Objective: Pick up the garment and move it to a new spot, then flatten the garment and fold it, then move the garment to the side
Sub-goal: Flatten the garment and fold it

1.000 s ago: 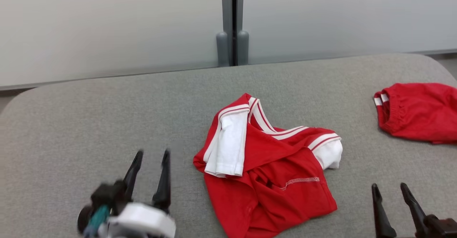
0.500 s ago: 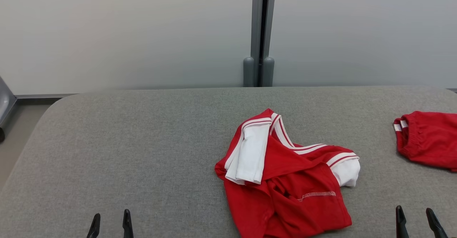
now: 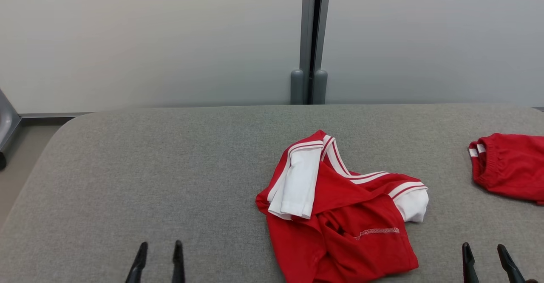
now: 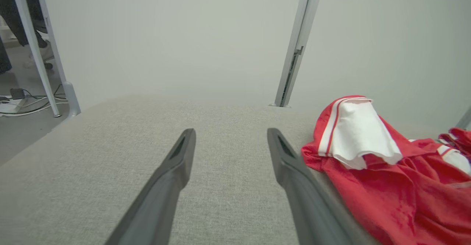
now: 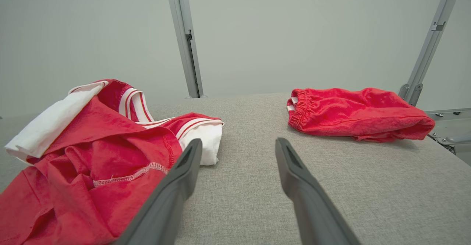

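On the grey table [image 3: 170,168], the crumpled garment [image 3: 340,219] lay between the left gripper [image 3: 160,244] and right gripper [image 3: 483,245], both spread wide, empty, presumably poised for pickup.

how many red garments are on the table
2. A crumpled red-and-white shirt lies near the middle; red shorts lie toward the right end of the table. Their folds could hide something smaller.

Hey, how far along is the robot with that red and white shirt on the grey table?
Done: nothing that shows; the shirt lies crumpled on the table. In hand: nothing; the left pincer and right pincer are open and empty, either side of it. Left: picking it up, flattening, folding, moving it aside. The red shorts lie apart at the right.
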### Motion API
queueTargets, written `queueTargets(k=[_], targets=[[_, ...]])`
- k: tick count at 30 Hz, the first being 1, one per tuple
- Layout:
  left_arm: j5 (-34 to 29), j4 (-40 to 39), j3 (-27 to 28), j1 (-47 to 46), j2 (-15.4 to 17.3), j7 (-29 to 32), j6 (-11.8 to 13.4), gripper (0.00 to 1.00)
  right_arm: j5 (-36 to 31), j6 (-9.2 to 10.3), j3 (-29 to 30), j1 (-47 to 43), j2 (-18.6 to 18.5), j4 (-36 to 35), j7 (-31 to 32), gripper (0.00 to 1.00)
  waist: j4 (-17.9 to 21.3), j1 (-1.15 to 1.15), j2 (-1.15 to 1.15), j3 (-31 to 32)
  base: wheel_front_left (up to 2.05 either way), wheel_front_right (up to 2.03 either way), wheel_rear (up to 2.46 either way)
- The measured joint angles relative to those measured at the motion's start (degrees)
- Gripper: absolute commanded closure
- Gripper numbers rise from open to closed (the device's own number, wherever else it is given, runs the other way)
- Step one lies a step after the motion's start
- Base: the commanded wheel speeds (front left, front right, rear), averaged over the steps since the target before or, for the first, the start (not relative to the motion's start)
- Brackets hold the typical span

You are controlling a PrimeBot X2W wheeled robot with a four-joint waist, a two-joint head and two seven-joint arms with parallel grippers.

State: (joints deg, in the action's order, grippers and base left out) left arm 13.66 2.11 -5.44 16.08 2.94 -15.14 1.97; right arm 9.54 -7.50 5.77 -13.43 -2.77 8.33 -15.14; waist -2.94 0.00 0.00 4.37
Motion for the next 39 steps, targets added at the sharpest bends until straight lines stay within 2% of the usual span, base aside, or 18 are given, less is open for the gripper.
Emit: queueTargets(k=[6, 13, 17, 21, 24, 25, 26, 27, 29, 31, 36, 39], targets=[[0.1, 4.2, -10.7, -8.0, -0.1, 0.0, -2.1, 0.0, -0.5, 0.0, -1.2, 1.5, 0.0, -0.4, 0.0, 0.0, 1.7, 0.0, 0.0, -2.0, 0.0, 0.0, 0.0], [2.5, 13.4, -21.8, -22.4, -0.2, 3.6, -1.4, 0.0, -0.4, 0.0, -3.0, 5.0, 0.0, -0.6, 0.0, 0.0, 5.1, 0.0, 0.0, -6.0, 0.0, 0.0, 0.0], [5.7, 17.9, -23.9, -29.0, -0.2, 5.3, 0.2, 0.0, 0.2, 0.0, -3.6, 6.4, 0.0, -0.3, 0.0, 0.0, 7.8, 0.0, 0.0, -8.4, 0.0, 0.0, 0.0], [7.8, 23.2, -23.6, -32.9, -0.2, 7.4, 2.2, 0.0, 0.6, 0.0, -4.1, 7.3, 0.0, 0.0, 0.0, 0.0, 10.2, 0.0, 0.0, -10.5, 0.0, 0.0, 0.0], [10.4, 25.4, -22.8, -34.4, -0.2, 8.0, 2.2, 0.0, 0.8, 0.0, -3.9, 7.5, 0.0, 0.1, 0.0, 0.0, 11.6, 0.0, 0.0, -11.6, 0.0, 0.0, 0.0], [10.6, 26.1, -23.0, -34.6, -0.2, 8.3, 2.0, 0.31, 0.8, 0.0, -3.8, 7.6, 0.0, 0.1, 0.0, 0.0, 11.9, 0.0, 0.0, -11.9, 0.0, 0.0, 0.0], [10.7, 26.7, -23.3, -34.7, -0.1, 8.5, 1.4, 0.73, 0.9, 0.0, -3.7, 7.7, 0.0, 0.1, 0.0, 0.0, 12.1, 0.0, 0.0, -12.2, 0.0, 0.0, 0.0], [11.4, 26.9, -23.4, -34.8, -0.2, 8.6, 0.8, 1.0, 1.0, 0.0, -3.7, 7.7, 0.0, 0.1, 0.0, 0.0, 12.2, 0.0, 0.0, -12.4, 0.0, 0.0, 0.0], [12.9, 27.3, -23.8, -34.9, -0.2, 9.3, -0.6, 1.0, 1.0, 0.0, -3.4, 7.7, 0.0, 0.1, 0.0, 0.0, 12.2, 0.0, 0.0, -12.5, 0.0, 0.0, 0.0], [14.4, 27.2, -23.7, -35.2, -0.2, 9.2, -0.9, 1.0, 1.1, 0.0, -3.0, 7.9, 0.0, 0.2, 0.0, 0.0, 11.8, 0.0, 0.0, -12.5, 0.0, 0.0, 0.0], [16.7, 24.7, -21.7, -36.0, -0.2, 7.1, -0.8, 1.0, 1.0, 0.0, -3.1, 8.1, 0.0, 0.4, 0.0, 0.0, 10.5, 0.0, 0.0, -11.8, 0.0, 0.0, 0.0], [17.2, 21.7, -19.4, -37.8, 0.8, 6.0, 0.3, 1.0, 0.8, 0.0, -3.0, 8.1, 0.0, 0.5, 0.0, 0.0, 9.5, 0.0, 0.0, -11.1, 0.0, 0.0, 0.0]])
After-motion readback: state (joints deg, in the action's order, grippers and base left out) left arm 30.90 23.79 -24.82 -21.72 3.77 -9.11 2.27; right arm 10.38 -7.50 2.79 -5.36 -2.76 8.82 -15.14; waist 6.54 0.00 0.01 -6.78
